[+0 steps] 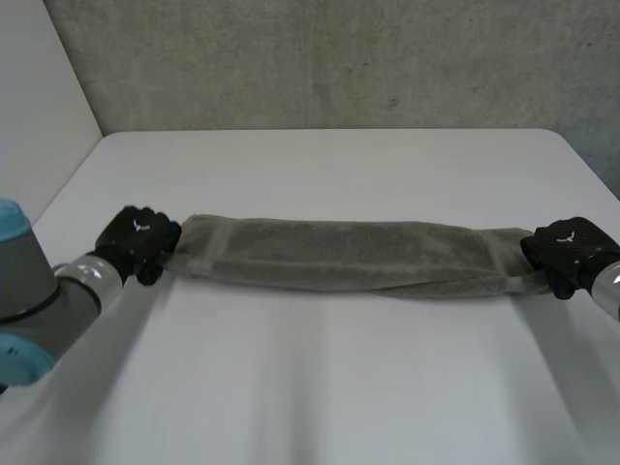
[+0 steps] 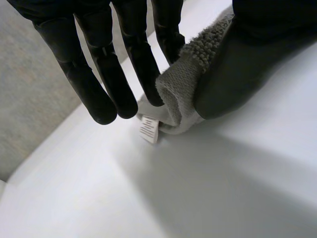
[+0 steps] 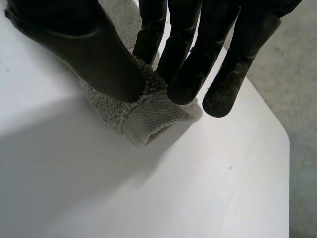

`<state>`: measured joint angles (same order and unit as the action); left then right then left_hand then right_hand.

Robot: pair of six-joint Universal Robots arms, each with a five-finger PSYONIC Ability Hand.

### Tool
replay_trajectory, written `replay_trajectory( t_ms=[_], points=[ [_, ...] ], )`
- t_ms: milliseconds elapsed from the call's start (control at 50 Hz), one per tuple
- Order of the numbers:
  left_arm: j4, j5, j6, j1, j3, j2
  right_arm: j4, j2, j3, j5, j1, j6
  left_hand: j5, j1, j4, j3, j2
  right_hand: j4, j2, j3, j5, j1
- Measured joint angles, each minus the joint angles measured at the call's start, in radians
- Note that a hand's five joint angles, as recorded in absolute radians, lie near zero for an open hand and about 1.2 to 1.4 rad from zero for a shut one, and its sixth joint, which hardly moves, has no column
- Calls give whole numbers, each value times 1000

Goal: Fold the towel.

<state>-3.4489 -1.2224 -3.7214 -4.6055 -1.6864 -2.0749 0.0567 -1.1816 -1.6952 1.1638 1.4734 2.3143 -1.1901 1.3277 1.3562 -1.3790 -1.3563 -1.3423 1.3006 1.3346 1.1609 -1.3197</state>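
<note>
A grey towel (image 1: pixel 339 254) lies folded into a long narrow strip across the white table (image 1: pixel 320 387). My left hand (image 1: pixel 138 240) is at the strip's left end. In the left wrist view its thumb (image 2: pixel 237 64) and fingers (image 2: pixel 148 74) pinch the towel's end (image 2: pixel 181 84), where a small white label (image 2: pixel 148 129) hangs. My right hand (image 1: pixel 570 250) is at the strip's right end. In the right wrist view its thumb (image 3: pixel 99 59) and fingers (image 3: pixel 188 74) pinch the towel's end (image 3: pixel 143 116) just above the table.
A grey concrete surface shows behind the table's far edge. The table's right edge (image 3: pixel 277 148) runs close past the right hand, with grey floor beyond it.
</note>
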Motion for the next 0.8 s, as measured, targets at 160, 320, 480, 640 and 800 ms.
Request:
replay_trajectory(
  t_ms=[160,320,480,640,800],
  points=[
    [2,-3,77,3,-155,91,-19,5,33,-168,-82,-69,0,0,0,-1,0,0,0,0,0,0],
    [3,-3,142,7,-246,163,-16,14,44,-193,-112,-81,0,0,0,-1,0,0,0,0,0,0],
    [-5,-3,149,2,-260,175,-15,8,63,-188,-150,-81,0,0,0,-1,0,0,-1,0,0,-2],
    [-27,-3,148,-4,-243,164,-18,8,35,-181,-152,-59,0,0,0,-1,0,991,-972,-981,-1024,979],
    [-43,-3,149,-10,-248,163,-27,-5,-29,-180,-149,31,0,0,0,-1,0,1084,-1052,-1087,-1100,1074]
  ],
)
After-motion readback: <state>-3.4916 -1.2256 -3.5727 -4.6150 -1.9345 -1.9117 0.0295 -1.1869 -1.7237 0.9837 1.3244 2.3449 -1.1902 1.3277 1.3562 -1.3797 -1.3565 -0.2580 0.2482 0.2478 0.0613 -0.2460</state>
